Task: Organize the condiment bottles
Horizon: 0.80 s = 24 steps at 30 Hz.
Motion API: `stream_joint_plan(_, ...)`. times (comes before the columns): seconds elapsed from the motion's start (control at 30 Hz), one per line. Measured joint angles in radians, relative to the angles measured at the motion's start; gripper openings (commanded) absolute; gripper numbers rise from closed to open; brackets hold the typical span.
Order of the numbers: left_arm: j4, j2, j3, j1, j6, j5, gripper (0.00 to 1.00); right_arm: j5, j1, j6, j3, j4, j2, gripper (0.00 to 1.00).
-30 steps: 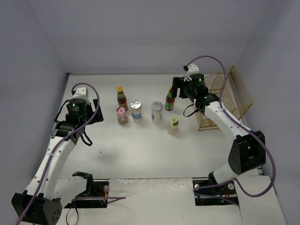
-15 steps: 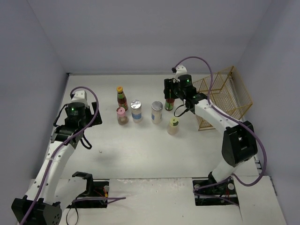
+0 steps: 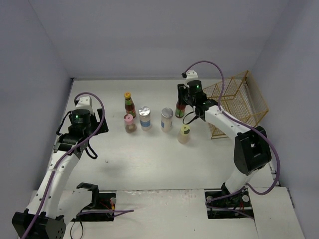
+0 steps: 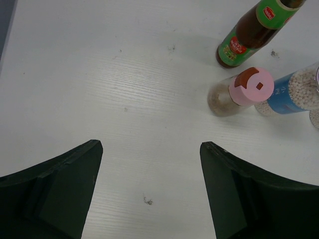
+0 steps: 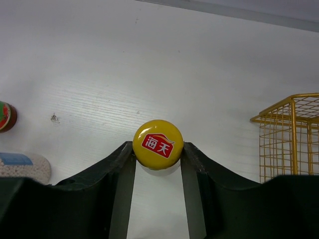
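Observation:
Six condiment bottles stand mid-table. My right gripper (image 5: 158,148) is shut on the yellow cap of a slim dark sauce bottle (image 5: 158,141), seen upright at the back right (image 3: 180,110). The other sauce bottle (image 3: 129,103) stands at the back left, with a pink-lidded brown jar (image 3: 129,123) in front of it. Two silver-lidded jars (image 3: 145,117) (image 3: 166,119) are in the middle, and a pale yellow-green-lidded jar (image 3: 184,133) sits nearest. My left gripper (image 4: 149,147) hangs open over bare table, left of the pink-lidded jar (image 4: 244,89).
A gold wire basket (image 3: 238,103) lies on its side at the right, close behind my right arm; its corner (image 5: 291,134) shows right of the held bottle. Grey walls enclose the white table on three sides.
My right gripper has moved left from beside the basket to the back-right sauce bottle and closed on its cap. The left arm has shifted only slightly.

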Motion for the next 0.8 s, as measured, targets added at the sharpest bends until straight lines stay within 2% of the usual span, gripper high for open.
stream_joint_plan(0.1, 0.000, 0.000, 0.000, 0.000, 0.000, 0.000, 0.80, 0.005, 0.000, -0.010, 0.000, 0.002, 0.000, 0.26)
stream_joint_plan(0.2, 0.000, 0.000, 0.000, 0.000, 0.000, 0.000, 0.80, 0.006, 0.000, -0.017, 0.000, 0.005, 0.002, 0.09)
stream_joint_plan(0.3, 0.000, 0.000, 0.000, 0.000, 0.000, 0.001, 0.80, 0.008, 0.000, -0.024, 0.000, 0.012, 0.003, 0.00)
stream_joint_plan(0.6, 0.000, 0.000, 0.000, 0.000, 0.000, 0.005, 0.80, -0.002, 0.000, -0.076, 0.023, -0.018, 0.004, 0.00)
stream_joint_plan(0.8, 0.000, 0.000, 0.000, 0.000, 0.000, 0.005, 0.80, -0.018, -0.008, -0.115, 0.170, -0.133, 0.003, 0.00)
